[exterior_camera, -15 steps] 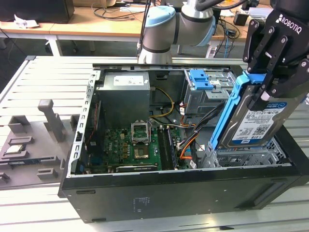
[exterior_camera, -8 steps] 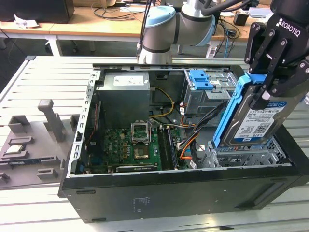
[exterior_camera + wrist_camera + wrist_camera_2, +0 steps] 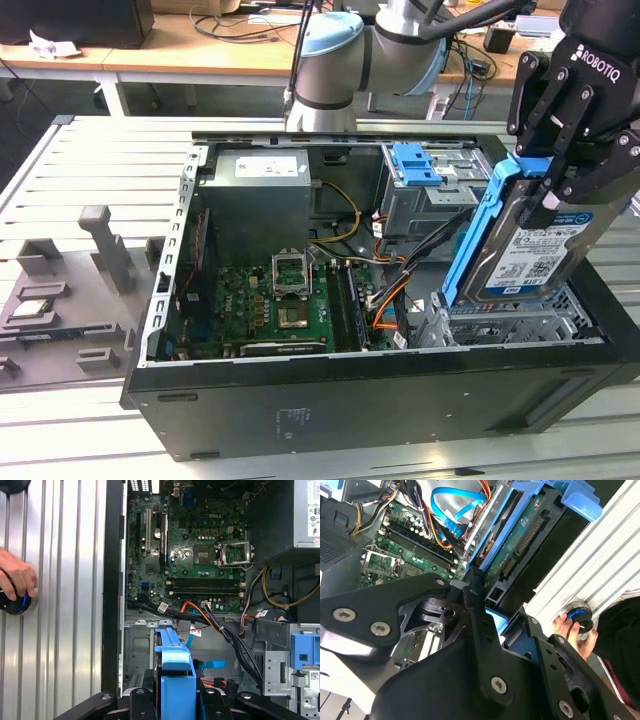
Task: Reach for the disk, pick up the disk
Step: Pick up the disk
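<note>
The disk (image 3: 530, 250) hangs tilted above the open case (image 3: 380, 400) at the exterior view's right, its lower end just over the cage (image 3: 520, 325) and its top edge clamped in the end effector (image 3: 560, 175). The pick-up looks essentially done. Its white-and-blue label carries barcodes, the print too small to read.

We saw a silver arm (image 3: 400, 40) with pale blue joint caps, and a black gripper (image 3: 565, 150) with screwed linkage fingers (image 3: 480, 630).
</note>
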Controlling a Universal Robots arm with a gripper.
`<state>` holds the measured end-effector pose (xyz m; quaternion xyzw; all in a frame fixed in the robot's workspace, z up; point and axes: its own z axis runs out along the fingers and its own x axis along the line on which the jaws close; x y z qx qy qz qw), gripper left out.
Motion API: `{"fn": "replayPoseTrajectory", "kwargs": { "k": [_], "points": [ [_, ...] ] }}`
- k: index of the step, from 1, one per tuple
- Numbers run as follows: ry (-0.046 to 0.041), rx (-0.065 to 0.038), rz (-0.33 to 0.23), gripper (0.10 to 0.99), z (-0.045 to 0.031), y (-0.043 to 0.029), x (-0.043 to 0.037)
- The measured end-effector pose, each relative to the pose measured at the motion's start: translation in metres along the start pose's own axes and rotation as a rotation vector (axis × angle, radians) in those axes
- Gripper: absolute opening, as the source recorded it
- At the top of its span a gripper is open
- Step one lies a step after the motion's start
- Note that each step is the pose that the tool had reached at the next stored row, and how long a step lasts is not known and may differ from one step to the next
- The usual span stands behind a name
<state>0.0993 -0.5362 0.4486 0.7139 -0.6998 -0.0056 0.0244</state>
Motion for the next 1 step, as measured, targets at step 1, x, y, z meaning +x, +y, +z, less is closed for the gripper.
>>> {"fn": "replayPoseTrajectory", "kwargs": {
  "k": [1],
  "points": [
    [0.0000, 0.000, 0.000, 0.369, 0.0000, 0.0000, 0.0000]
  ]
}}
